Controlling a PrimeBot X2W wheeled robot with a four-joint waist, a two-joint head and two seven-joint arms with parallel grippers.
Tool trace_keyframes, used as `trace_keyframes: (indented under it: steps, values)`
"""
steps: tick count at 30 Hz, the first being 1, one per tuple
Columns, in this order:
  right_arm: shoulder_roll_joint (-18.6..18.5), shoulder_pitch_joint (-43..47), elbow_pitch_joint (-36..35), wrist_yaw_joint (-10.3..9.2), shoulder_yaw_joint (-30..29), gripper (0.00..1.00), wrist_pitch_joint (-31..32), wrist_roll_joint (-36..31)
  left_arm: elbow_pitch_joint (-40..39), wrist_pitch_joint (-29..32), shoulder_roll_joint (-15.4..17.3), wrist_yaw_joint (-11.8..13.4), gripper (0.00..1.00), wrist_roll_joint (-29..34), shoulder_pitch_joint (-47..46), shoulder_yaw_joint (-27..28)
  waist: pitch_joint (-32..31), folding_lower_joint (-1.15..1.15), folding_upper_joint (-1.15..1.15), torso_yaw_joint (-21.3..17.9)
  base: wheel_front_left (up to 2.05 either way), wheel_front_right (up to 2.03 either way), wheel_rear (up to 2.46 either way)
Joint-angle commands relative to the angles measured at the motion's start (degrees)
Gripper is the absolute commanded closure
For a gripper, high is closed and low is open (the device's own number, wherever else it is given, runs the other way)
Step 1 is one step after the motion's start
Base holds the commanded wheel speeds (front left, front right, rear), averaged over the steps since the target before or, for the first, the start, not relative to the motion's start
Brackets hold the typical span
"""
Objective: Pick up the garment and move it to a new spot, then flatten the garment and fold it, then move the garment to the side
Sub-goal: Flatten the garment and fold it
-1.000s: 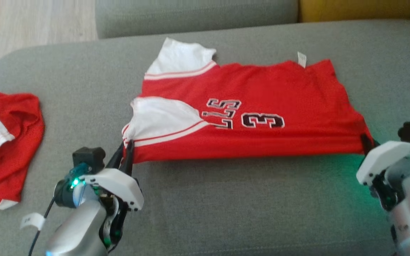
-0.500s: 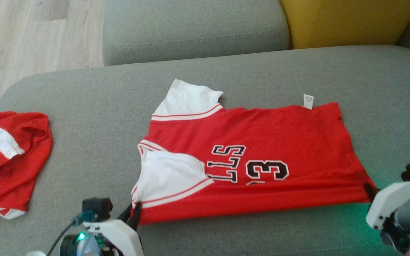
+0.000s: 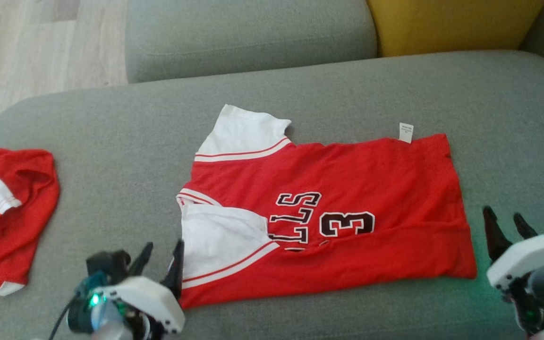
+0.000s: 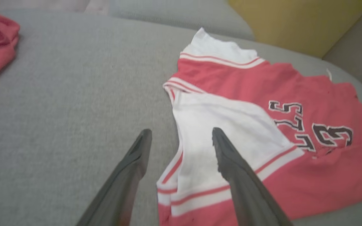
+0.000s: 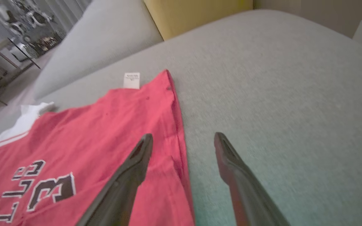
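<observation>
We see the red garment (image 3: 347, 203) lying partly folded on the grey cushion (image 3: 111, 132), white sleeves toward the left. The left gripper (image 3: 163, 245) stands wide open at the sleeve-end corner and holds nothing; one finger possibly touches the cloth. The right gripper (image 3: 502, 213) stands wide open just beside the hem, empty.

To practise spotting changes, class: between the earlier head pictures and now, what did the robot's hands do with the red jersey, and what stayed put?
The left hand and right hand, earlier pinched on the near corners of the red jersey, have opened and let go; its near edge now lies on the grey cushion. The crumpled red garment at the left stayed put.
</observation>
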Motion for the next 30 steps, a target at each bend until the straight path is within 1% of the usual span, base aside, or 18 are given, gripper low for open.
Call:
trace_keyframes:
  steps: [1,4,7,11,13,18,20,22,26,30]
  values:
    - [0.29,-1.84,-3.54,-0.05,1.37,0.0,-2.05,-0.13,-1.84,-1.46,0.88,-0.08,0.0,0.53,-5.2,3.0,0.83,0.0,0.0,-0.8,0.0,0.0,0.0]
    - [1.35,-2.66,-5.88,-0.05,2.59,0.0,-5.08,-1.49,-1.9,-2.22,0.39,-0.94,0.0,1.6,-7.94,3.92,2.6,0.0,0.0,-1.89,0.0,0.0,0.0]
    - [2.27,-4.58,-7.45,-0.05,3.7,0.0,-7.47,-2.6,-1.17,-2.42,0.57,-2.02,0.0,3.06,-12.2,4.14,5.4,0.0,0.0,-3.26,0.0,0.0,0.0]
    - [2.96,-8.68,-8.48,-0.05,5.46,0.0,-9.82,-4.33,1.22,-0.74,1.72,-4.54,0.0,4.53,-19.67,3.6,9.85,0.0,0.0,-5.5,0.0,0.0,0.0]
    - [3.23,-11.16,-8.66,-0.05,6.79,0.0,-10.5,-5.1,2.75,1.3,2.66,-6.03,0.0,4.82,-23.82,3.49,12.5,0.0,0.0,-6.79,0.0,0.0,0.0]
    - [3.92,-17.04,-7.67,-0.05,9.74,0.0,-11.95,-7.02,8.5,8.13,6.05,-11.07,0.0,6.9,-34.87,1.55,18.09,0.0,0.0,-9.57,0.0,0.0,0.0]
    - [4.44,-19.07,-6.93,-0.05,10.65,0.0,-12.61,-7.41,11.17,11.11,7.17,-13.41,0.0,7.07,-38.67,0.85,19.51,0.0,0.0,-10.73,0.0,0.0,0.0]
    - [5.18,-20.96,-5.92,-0.05,11.13,0.0,-13.39,-7.66,13.95,14.21,8.37,-14.95,0.0,6.85,-42.18,0.43,20.71,0.0,0.0,-12.08,0.0,0.0,0.0]
    - [6.86,-24.16,-3.46,-0.05,12.57,0.0,-15.21,-7.64,18.14,19.27,9.98,-16.87,0.0,5.42,-48.9,-0.19,22.38,0.0,0.0,-14.38,0.0,0.0,0.0]
    - [7.69,-25.79,-1.6,-0.05,14.06,0.0,-16.8,-6.45,20.44,22.47,10.76,-17.43,0.0,5.07,-52.89,-2.06,23.09,0.0,0.0,-15.63,0.0,0.0,0.0]
